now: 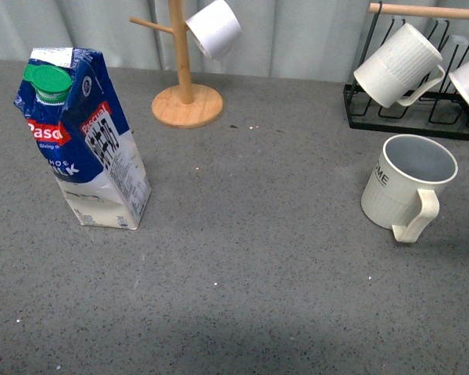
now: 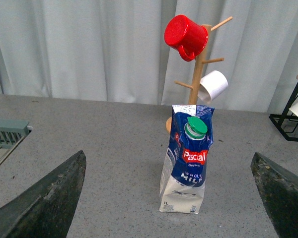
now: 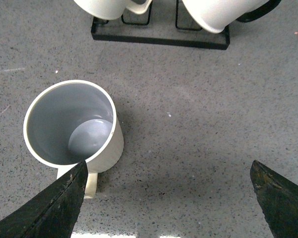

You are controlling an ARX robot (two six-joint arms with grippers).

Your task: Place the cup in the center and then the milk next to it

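The cup [image 1: 406,187] is a cream-white ribbed mug with a grey-blue inside and dark lettering. It stands upright at the right of the speckled grey table, handle toward the front. The right wrist view shows it [image 3: 72,126] from above, beside one finger. My right gripper [image 3: 169,203] is open and empty, above the table next to the cup. The milk [image 1: 82,137], a blue-and-white carton with a green cap, stands at the left. In the left wrist view it [image 2: 186,166] stands ahead, between the open fingers of my left gripper [image 2: 169,198]. Neither arm shows in the front view.
A wooden mug tree [image 1: 186,86] with a smooth white cup [image 1: 215,30] stands at the back; the left wrist view shows a red cup [image 2: 186,35] on it. A black rack [image 1: 414,117] at the back right holds ribbed white mugs [image 1: 397,66].
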